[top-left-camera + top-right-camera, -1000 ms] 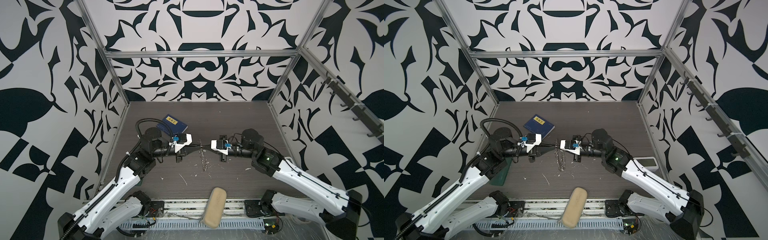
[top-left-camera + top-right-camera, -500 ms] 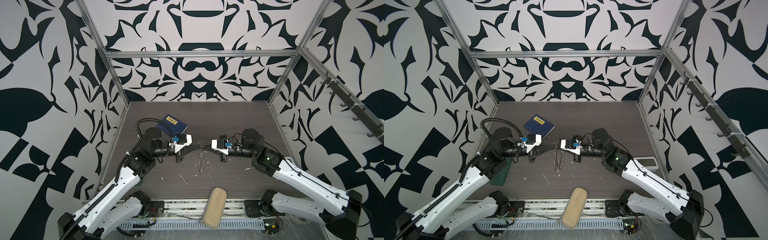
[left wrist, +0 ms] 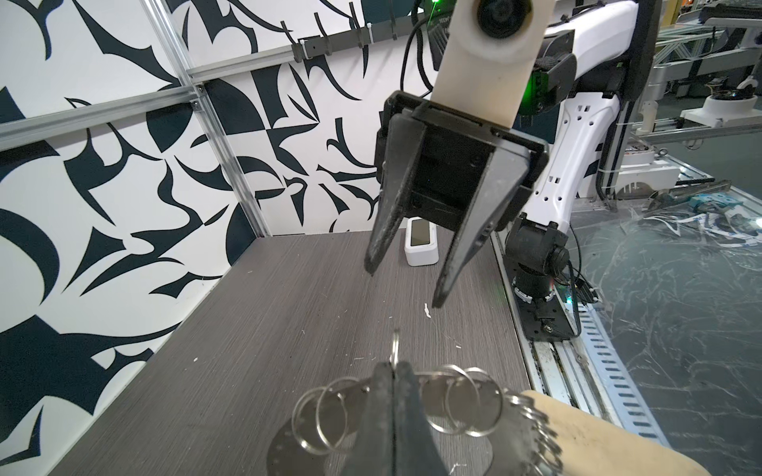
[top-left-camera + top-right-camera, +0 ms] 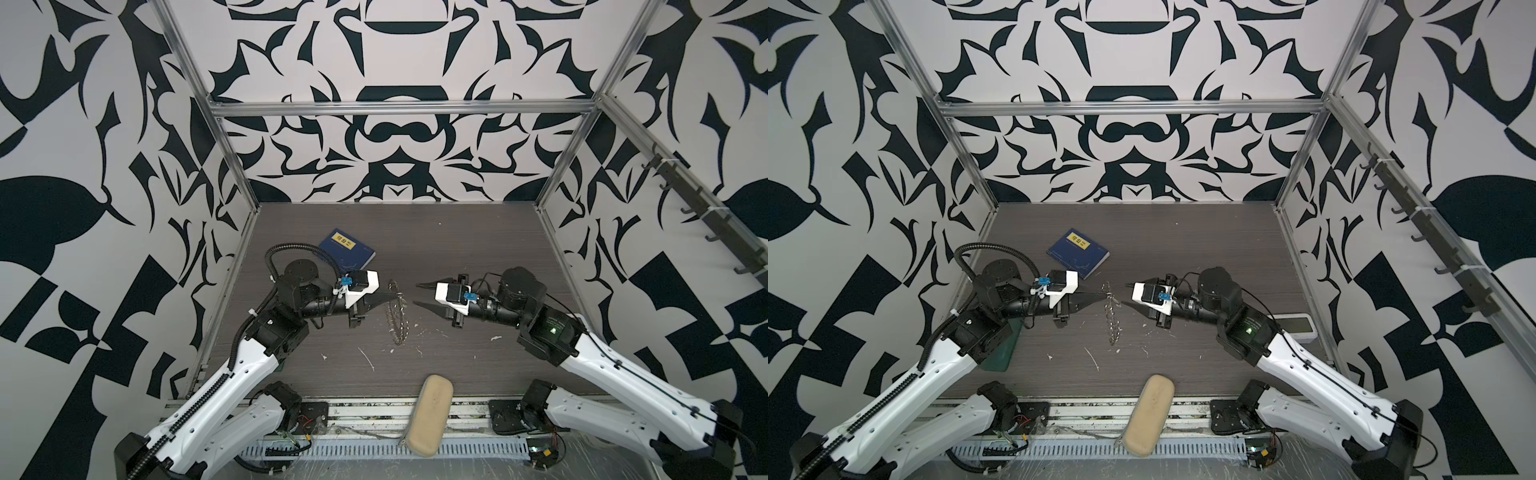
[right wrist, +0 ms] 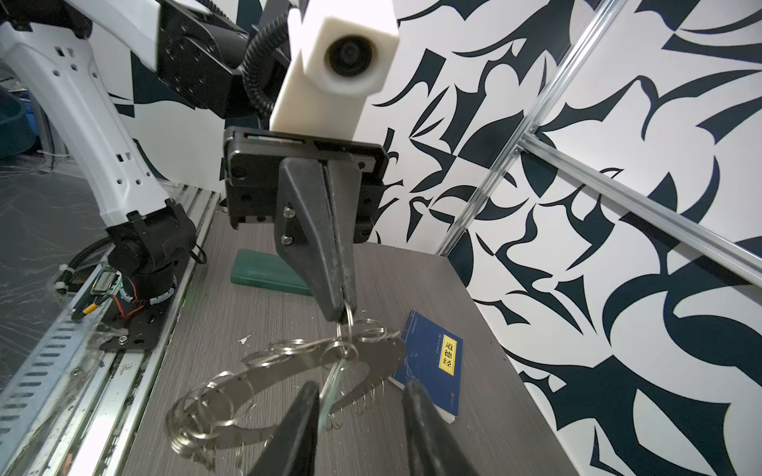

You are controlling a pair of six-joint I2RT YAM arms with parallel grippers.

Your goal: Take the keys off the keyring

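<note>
**The keys are not off yet**

The keyring point(image 5: 288, 366) hangs in the air over the middle of the bench point(image 4: 478, 257). It hangs straight down, so in both top views it looks like a thin line. Its low end is well clear of the bench.

A thin pale green thing point(image 5: 333, 385) hangs from a small ring point(image 5: 344, 348) near the top of the keyring. I think this is the keys, seen from the edge. So the keys look like they are still on the keyring. No key lies loose on the bench; there are only little white bits.

The left tool point(image 5: 340, 313) is closed tight. It pinches a small ring at the top rim and holds the whole keyring up.

The right tool point(image 4: 417, 294) points at the keyring from the other side. Its two fingers point(image 3: 437, 303) are spread apart and hold nothing. It is near the keyring but does not touch it.

What is done: the keyring is lifted and held. What is left is most of the job. The right tool has to take hold of the keys and work them off the small ring.

A blue book point(image 4: 347, 253) lies farther back on the bench.
</note>
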